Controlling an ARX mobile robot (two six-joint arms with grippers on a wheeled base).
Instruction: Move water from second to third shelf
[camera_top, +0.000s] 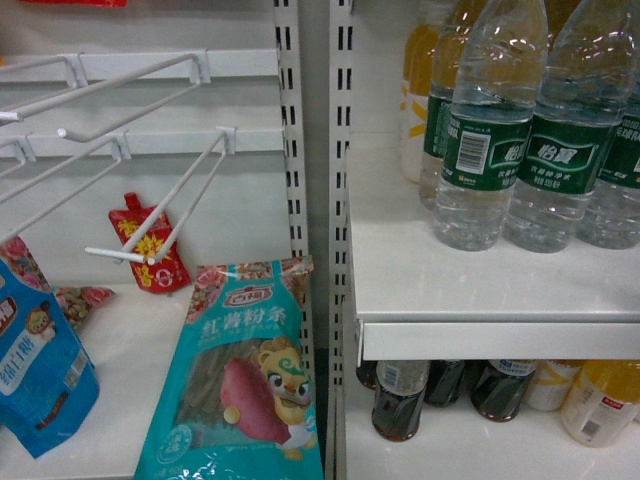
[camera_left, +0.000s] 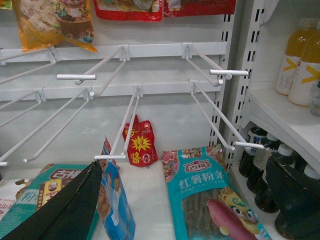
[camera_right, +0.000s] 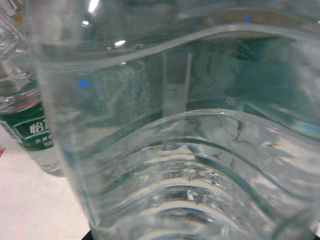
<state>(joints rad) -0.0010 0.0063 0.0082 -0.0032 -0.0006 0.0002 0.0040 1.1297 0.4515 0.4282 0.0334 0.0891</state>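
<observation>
head view: several water bottles (camera_top: 485, 140) with dark green labels stand close together on a white shelf (camera_top: 480, 290); yellow-orange juice bottles (camera_top: 425, 60) stand behind them, and dark cola bottles (camera_top: 400, 400) and more juice sit on the shelf below. to the left, a teal sweet-potato noodle packet (camera_top: 240, 390) leans by white wire hooks (camera_top: 150, 215), with a red sauce pouch (camera_top: 145, 245) behind. no gripper appears here. right wrist view: a ribbed clear water bottle (camera_right: 190, 150) fills the frame, very near the camera; the fingers are hidden, so its grasp cannot be told. left wrist view: the left gripper (camera_left: 185, 200) shows dark fingers (camera_left: 65, 210) spread wide, holding nothing.
</observation>
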